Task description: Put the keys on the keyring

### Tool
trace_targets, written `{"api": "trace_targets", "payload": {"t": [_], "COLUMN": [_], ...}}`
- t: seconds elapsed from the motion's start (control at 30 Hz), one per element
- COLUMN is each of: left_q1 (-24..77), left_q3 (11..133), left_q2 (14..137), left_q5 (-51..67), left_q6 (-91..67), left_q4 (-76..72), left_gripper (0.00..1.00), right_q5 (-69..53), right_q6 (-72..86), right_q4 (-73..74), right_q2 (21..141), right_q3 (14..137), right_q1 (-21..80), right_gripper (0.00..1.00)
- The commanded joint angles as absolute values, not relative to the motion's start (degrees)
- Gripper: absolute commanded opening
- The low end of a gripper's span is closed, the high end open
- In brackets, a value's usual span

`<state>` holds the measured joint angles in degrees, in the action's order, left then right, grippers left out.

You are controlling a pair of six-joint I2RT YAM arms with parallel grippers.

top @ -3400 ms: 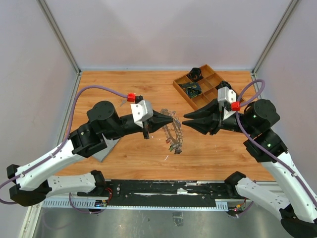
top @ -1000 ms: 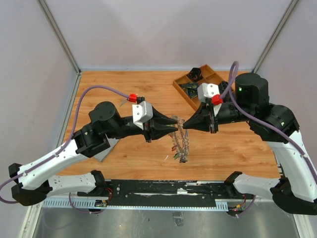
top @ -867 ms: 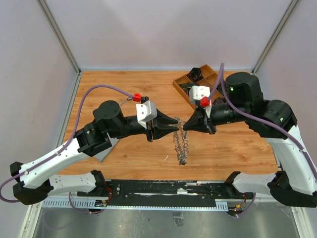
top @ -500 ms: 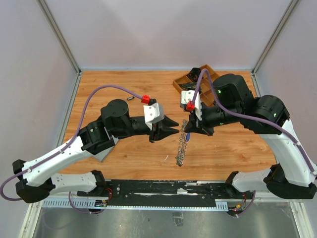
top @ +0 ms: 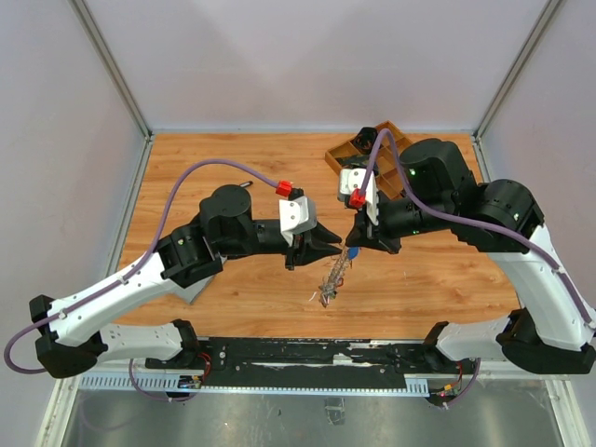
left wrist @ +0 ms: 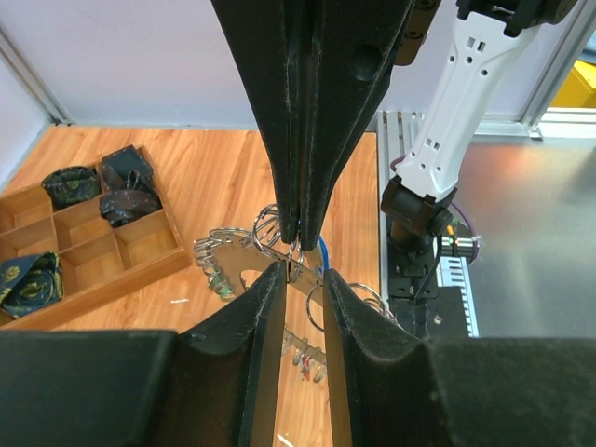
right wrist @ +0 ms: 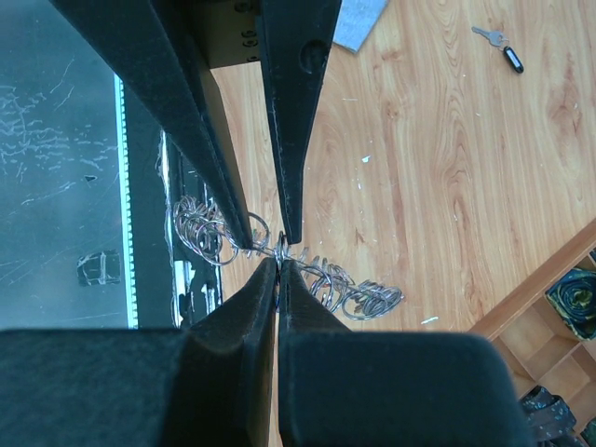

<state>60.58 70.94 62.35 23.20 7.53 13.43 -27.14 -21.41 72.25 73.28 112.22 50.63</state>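
Observation:
The keyring (top: 331,279), a silver ring crowded with small keys, hangs in the air over the table's middle. My left gripper (top: 337,244) is closing across its band, and in the left wrist view the band crosses between that gripper's (left wrist: 304,273) fingertips. My right gripper (top: 354,244) meets it tip to tip. It is shut on a key's small ring, and a blue tag (left wrist: 323,253) shows beside its tips. In the right wrist view the shut right gripper (right wrist: 278,264) touches the keyring (right wrist: 354,293) just below the left gripper (right wrist: 270,240).
A wooden compartment tray (top: 333,158) with dark items stands at the back right, under my right arm. One loose key with a black tag (top: 244,184) lies on the table behind my left arm. A grey pad (top: 200,284) lies under the left arm.
Both grippers moved down a little and meet tip to tip. The keyring turned edge-on, and its lower end swung towards the near left. The left gripper opened a little and the right one shut.

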Motion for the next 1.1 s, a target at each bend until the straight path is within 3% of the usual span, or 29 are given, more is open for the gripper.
{"api": "trace_targets", "payload": {"t": [0.0, 0.47, 0.63, 0.87, 1.0, 1.07], "left_q1": [61.1, 61.1, 61.1, 61.1, 61.1, 61.2], "left_q3": [72.6, 73.3, 73.3, 72.7, 71.3, 70.8], "left_q2": [62.5, 63.3, 63.6, 62.3, 60.2, 59.4], "left_q5": [24.1, 24.8, 24.7, 22.2, 20.2, 19.4], "left_q6": [8.1, 8.0, 8.3, 8.3, 7.8, 7.6], "left_q4": [11.9, 12.1, 12.8, 12.5, 10.2, 9.6], "left_gripper": [0.27, 0.19, 0.01, 0.01, 0.01, 0.01], "right_q5": [-29.8, -31.2, -31.0, -29.7, -25.8, -23.4], "right_q6": [-20.8, -21.0, -20.7, -19.3, -17.1, -15.2], "right_q4": [68.8, 67.4, 66.2, 63.1, 57.3, 52.0], "right_q2": [71.9, 71.3, 70.6, 68.6, 64.5, 61.5], "right_q3": [111.9, 109.7, 109.0, 106.5, 102.1, 98.5], "right_q1": [52.5, 52.9, 53.0, 53.0, 53.0, 53.0], "right_gripper": [0.00, 0.00, 0.00, 0.01, 0.23, 0.30]}}
